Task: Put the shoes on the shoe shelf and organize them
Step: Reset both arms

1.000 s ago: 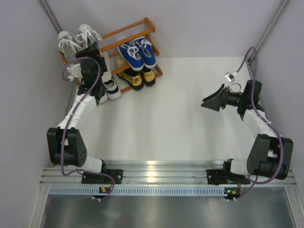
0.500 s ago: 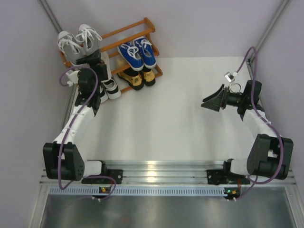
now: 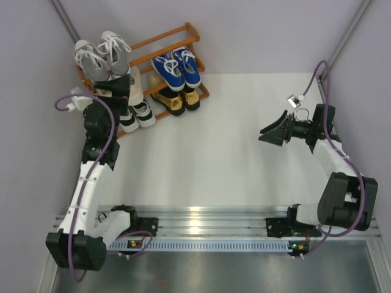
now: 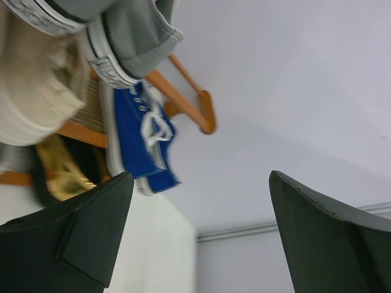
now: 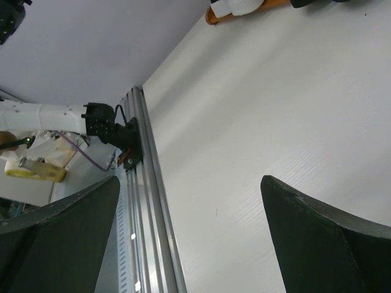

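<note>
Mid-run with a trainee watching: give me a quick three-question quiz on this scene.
1. True or false: the right end effector is holding a shoe.
2. Fill in: on the shoe shelf, the pair one tier below the blue sneakers is the ____.
3. Which arm's end effector is up at the shelf?
Key: 1 false, it is open and empty. 2 gold loafers. 3 the left end effector.
</note>
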`<move>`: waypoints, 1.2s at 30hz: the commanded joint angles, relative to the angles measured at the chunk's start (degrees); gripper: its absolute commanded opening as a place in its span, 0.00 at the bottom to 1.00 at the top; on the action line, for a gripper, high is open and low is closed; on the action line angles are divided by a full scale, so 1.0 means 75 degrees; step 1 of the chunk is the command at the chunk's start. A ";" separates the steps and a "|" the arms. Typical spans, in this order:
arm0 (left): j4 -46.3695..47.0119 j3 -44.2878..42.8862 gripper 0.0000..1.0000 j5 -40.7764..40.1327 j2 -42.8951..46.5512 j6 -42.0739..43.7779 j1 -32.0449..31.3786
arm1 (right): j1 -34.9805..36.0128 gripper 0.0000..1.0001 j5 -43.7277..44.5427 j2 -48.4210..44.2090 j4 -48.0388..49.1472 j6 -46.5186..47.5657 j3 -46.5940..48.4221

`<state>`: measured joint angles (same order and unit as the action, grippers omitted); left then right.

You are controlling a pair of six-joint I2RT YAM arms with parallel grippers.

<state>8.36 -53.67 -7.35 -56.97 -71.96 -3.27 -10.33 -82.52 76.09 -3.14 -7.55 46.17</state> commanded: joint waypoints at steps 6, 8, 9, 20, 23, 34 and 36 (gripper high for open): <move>-0.3211 -0.1866 0.98 -0.2943 0.1665 0.6086 0.0084 | -0.0170 0.99 -0.0154 -0.0384 -0.0846 0.0936 0.0546; -0.3550 -0.2159 0.98 -0.3541 0.1701 0.6662 0.0084 | -0.0170 0.99 -0.0072 -0.0419 -0.1046 0.1381 0.0617; -0.3645 -0.2218 0.98 -0.3694 0.1736 0.6816 0.0084 | -0.0170 0.99 -0.0037 -0.0431 -0.1139 0.1475 0.0652; -0.4560 -0.1811 0.98 -0.0509 0.2591 0.7790 0.0084 | -0.0240 0.99 0.0782 -0.0853 -0.3114 0.3476 0.1085; -0.4560 -0.1236 0.98 0.1827 0.3083 0.7733 0.0084 | -0.0369 0.99 0.2198 -0.1262 -0.3438 0.4042 0.1297; -0.5321 0.0756 0.98 0.1394 0.4807 0.7685 0.0072 | -0.0989 0.99 0.7726 -0.3125 -0.2510 0.2167 0.0887; -0.5473 0.0921 0.98 0.1204 0.4889 0.7650 0.0072 | -0.1305 0.99 0.7348 -0.3290 -0.2570 0.2144 0.0654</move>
<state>-31.18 -48.31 4.95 -20.82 -15.97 -2.98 -17.41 -31.51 53.56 -23.05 10.90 52.12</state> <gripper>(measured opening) 0.982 0.993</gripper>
